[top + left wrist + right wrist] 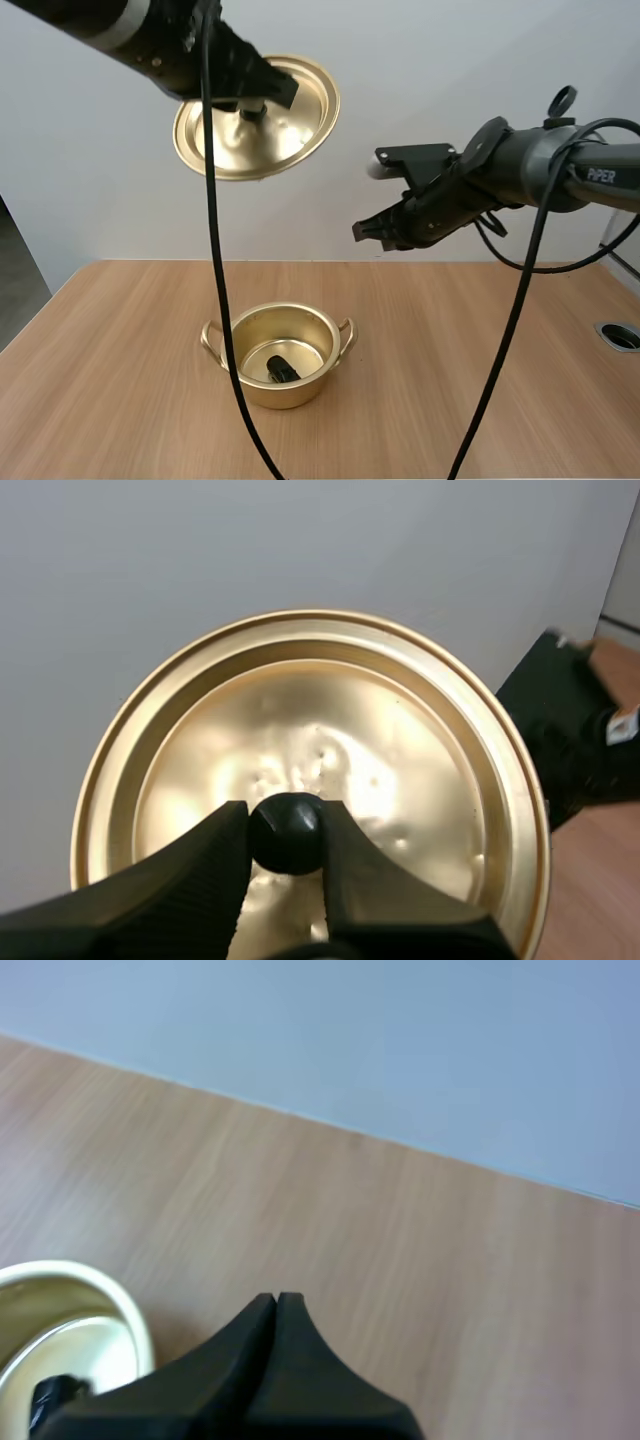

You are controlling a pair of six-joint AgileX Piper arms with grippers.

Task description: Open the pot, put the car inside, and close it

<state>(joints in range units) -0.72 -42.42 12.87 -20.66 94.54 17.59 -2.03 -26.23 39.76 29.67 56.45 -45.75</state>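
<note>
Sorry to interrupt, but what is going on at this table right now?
The left gripper holds the round golden metal lid by its black knob, high above the wooden table. The golden two-handled pot stands open below, with a small black toy car inside. The right gripper, shut and empty, hangs above the table to the right of the pot. Only closing remains.
</note>
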